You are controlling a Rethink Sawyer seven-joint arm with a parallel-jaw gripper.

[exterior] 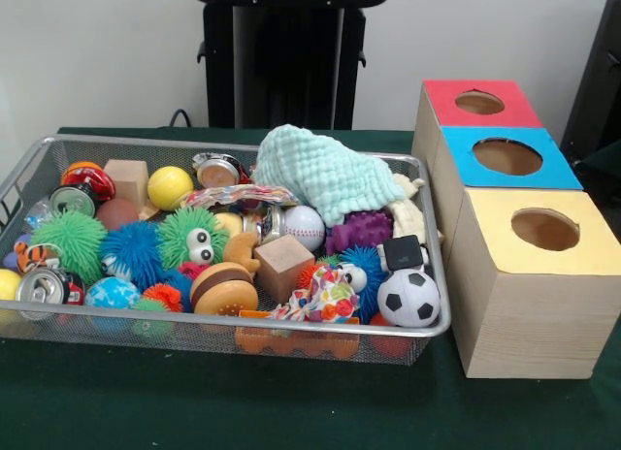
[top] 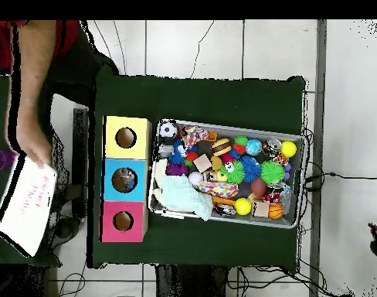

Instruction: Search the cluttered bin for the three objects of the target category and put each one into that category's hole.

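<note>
A silver wire-mesh bin [exterior: 427, 227] sits on the dark green table [exterior: 291, 401], heaped with toys; the robot's gripper shows at the right edge of the overhead view, beyond the table, but whether its pincer is spread or pressed together cannot be told. Beside the bin stand three pale wooden boxes in a row, each with a round hole in its top: a yellow-topped box [exterior: 539, 275] nearest the front camera, a blue-topped box [exterior: 509, 159] in the middle and a red-topped box [exterior: 477, 103] farthest back. In the bin, a black-and-white soccer ball [exterior: 408, 298] lies in the corner next to the yellow-topped box, a white baseball [exterior: 304, 226] rests near the middle, and a yellow ball [exterior: 170, 187] sits toward the back. A mint-green knitted cloth [exterior: 325, 174] drapes over the back corner. In the overhead view a person's hand [top: 35, 151] holds a white sheet of paper [top: 25, 203] well apart from the table
</note>
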